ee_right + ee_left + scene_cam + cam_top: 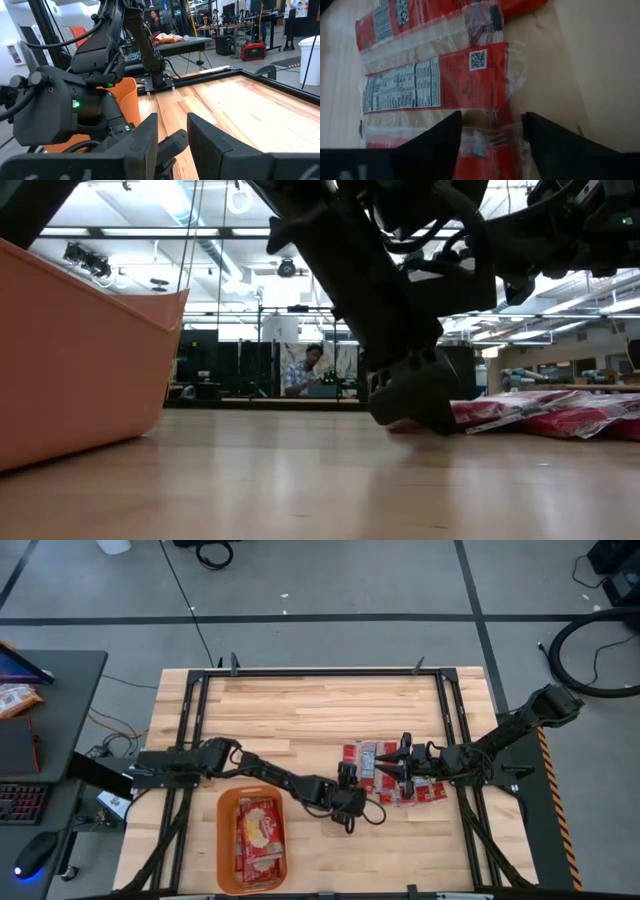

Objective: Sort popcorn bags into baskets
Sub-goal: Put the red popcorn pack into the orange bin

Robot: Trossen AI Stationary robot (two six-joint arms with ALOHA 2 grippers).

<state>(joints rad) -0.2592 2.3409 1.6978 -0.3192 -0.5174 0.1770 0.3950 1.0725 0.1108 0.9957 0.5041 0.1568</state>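
Note:
Several red popcorn bags [385,775] lie flat in a loose pile on the table right of centre; in the left wrist view they show grey-white label panels [420,87]. The orange basket [226,840] sits near the table's near edge with wider, cream-logo packets [260,835] in it. My left gripper [348,802] is low at the pile's left side, open, with the end of one packet between its fingers [490,142]. My right gripper [405,765] hovers over the pile's right part, open by a narrow gap [172,137], with nothing between its fingers. My left gripper comes slanting down from the table's left at the crimped clear end [487,140] of the nearest packet, with one finger on each side of it. Whether the fingers [437,145] touch it I cannot tell. The packet lies flat on the table.
The basket's wall [80,370] stands close on the left in the low view. A black metal frame [320,672] runs around the tabletop. Bare wood lies toward the far edge [320,710]. A person [305,370] sits at a desk far behind the table.

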